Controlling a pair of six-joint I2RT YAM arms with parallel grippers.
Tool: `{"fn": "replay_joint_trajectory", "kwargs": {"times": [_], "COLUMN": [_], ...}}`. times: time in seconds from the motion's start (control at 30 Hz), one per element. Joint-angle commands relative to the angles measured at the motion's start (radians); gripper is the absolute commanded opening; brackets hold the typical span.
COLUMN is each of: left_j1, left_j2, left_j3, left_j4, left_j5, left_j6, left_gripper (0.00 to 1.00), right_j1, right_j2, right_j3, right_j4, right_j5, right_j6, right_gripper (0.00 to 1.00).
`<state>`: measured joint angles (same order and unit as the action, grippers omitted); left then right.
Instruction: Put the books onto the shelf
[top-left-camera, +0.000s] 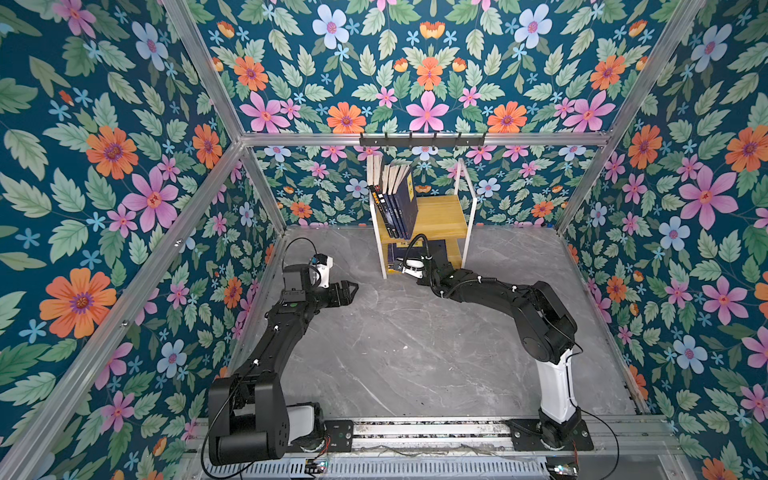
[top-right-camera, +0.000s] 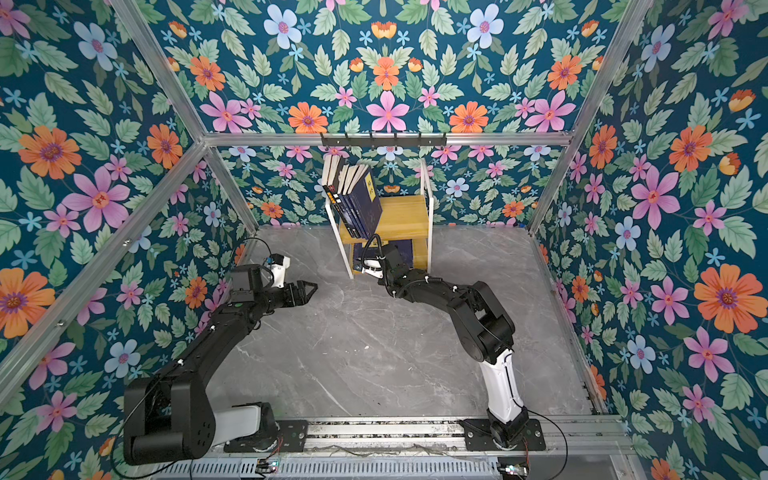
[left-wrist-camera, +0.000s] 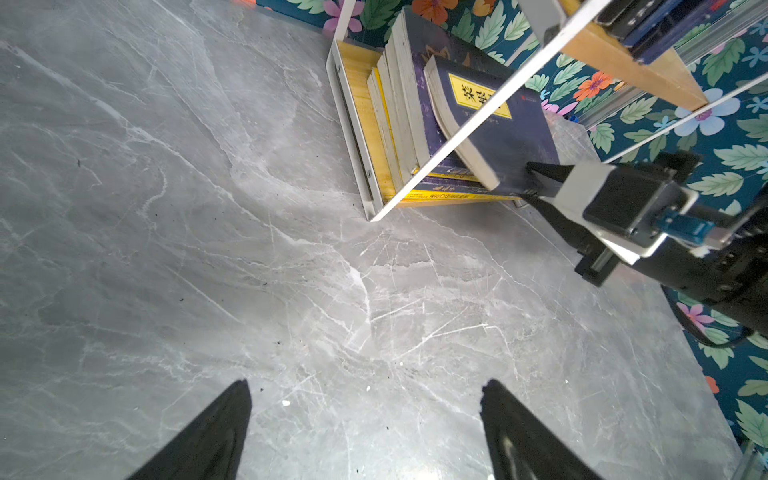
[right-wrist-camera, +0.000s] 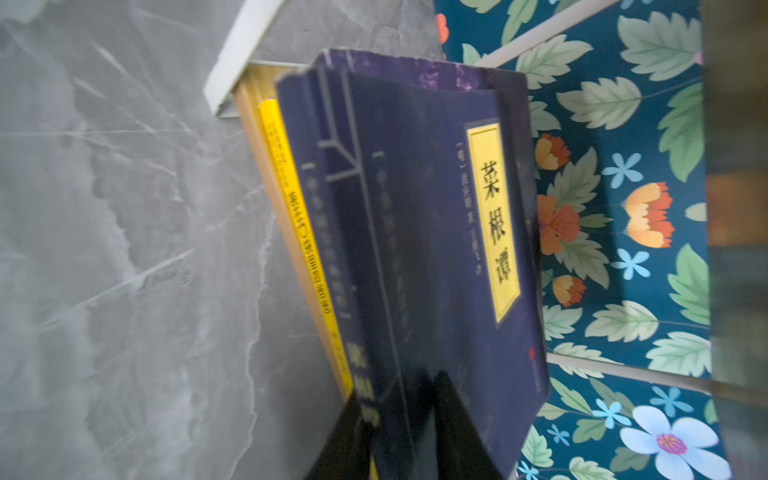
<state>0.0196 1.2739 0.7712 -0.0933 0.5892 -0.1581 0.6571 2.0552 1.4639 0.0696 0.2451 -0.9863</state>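
Observation:
The shelf (top-left-camera: 446, 216) (top-right-camera: 405, 216) stands at the back middle of the table. Several books (top-left-camera: 399, 199) (top-right-camera: 357, 199) lean upright on its top board. On the lower board (left-wrist-camera: 357, 79) a yellow book (left-wrist-camera: 449, 195) (right-wrist-camera: 299, 208), a purple book (left-wrist-camera: 419, 45) and a navy book with a yellow label (left-wrist-camera: 511, 137) (right-wrist-camera: 436, 249) lie stacked. My right gripper (left-wrist-camera: 534, 185) (right-wrist-camera: 399, 386) reaches into the lower tier. Its fingers stand slightly parted on either side of the navy book's near edge. My left gripper (top-left-camera: 353, 289) (top-right-camera: 312, 289) (left-wrist-camera: 365, 384) hangs open and empty over the table, left of the shelf.
A black hook rail (top-left-camera: 422, 140) runs along the frame bar above the shelf. Floral walls and aluminium posts (top-left-camera: 257, 187) close in the grey marble table (top-left-camera: 395, 345). Both arm bases sit on a rail (top-left-camera: 415, 432) at the front edge.

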Motion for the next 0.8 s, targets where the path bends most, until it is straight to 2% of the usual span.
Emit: {"fn": "replay_joint_trajectory", "kwargs": {"times": [0.0,0.37,0.77], "left_j1": [0.002,0.005,0.008], "left_j2": [-0.005,-0.010,-0.019], "left_j3": [-0.001,-0.004,-0.019], "left_j4": [0.025,0.026,0.047], "left_j5": [0.002,0.003,0.020], "left_j6": [0.003,-0.002,-0.008], "left_gripper": [0.89,0.89,0.89], "right_j1": [0.000,-0.008,-0.030], "right_j2": [-0.028,-0.057,-0.098], "right_j3": [0.007,-0.006,0.042], "right_j4": [-0.082,-0.130,-0.273], "right_j5": [-0.078,-0.130,-0.282], "right_j6": [0.043,0.079,0.118], "right_gripper": [0.42,0.58,0.57]}}
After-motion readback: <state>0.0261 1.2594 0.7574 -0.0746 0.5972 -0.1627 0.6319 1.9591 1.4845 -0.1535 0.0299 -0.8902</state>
